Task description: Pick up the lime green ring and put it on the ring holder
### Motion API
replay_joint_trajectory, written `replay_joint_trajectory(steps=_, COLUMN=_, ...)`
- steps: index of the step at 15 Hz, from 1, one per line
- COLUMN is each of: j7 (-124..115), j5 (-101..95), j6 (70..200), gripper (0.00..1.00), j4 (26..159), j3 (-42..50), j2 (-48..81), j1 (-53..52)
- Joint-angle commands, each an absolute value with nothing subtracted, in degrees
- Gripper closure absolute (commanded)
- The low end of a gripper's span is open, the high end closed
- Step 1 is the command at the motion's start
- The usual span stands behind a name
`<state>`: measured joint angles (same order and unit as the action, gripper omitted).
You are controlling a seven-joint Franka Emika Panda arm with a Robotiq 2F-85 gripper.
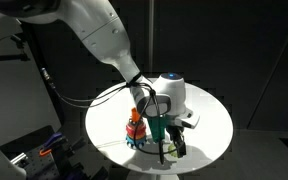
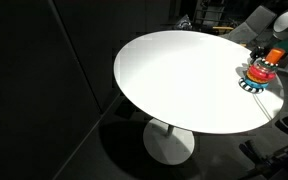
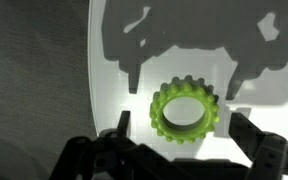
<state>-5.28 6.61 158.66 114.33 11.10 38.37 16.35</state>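
Note:
The lime green ring (image 3: pixel 183 110), thin with a knobbly edge and an open centre, lies flat on the white table in the wrist view. My gripper (image 3: pixel 183 130) is open, with one dark finger on each side of the ring and gaps between fingers and ring. In an exterior view the gripper (image 1: pixel 170 146) hangs low over the table's front part, just beside the ring holder (image 1: pixel 135 128); the ring shows between its fingers there. The ring holder, with its blue base and red and orange rings, also shows near the table's edge in an exterior view (image 2: pixel 256 76).
The round white table (image 1: pixel 109 105) stands on a single pedestal in a dark room; its edge shows in the wrist view (image 3: pixel 92 70) left of the ring. A wide bare part of its top shows in an exterior view (image 2: pixel 174 80). Clutter lies on the floor (image 1: pixel 39 150).

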Motion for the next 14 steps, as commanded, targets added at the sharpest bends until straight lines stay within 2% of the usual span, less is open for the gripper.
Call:
replay_joint_trajectory(steps=1, j7=-6.2, j5=7.5, j6=161.3, gripper=0.00, j4=114.4, j3=10.9, j2=39.2, j1=16.2)
replay_joint_trajectory(steps=14, j7=-6.3, j5=7.7, j6=163.5, gripper=0.00, j4=114.1, j3=10.4, j2=41.0, j1=16.4)
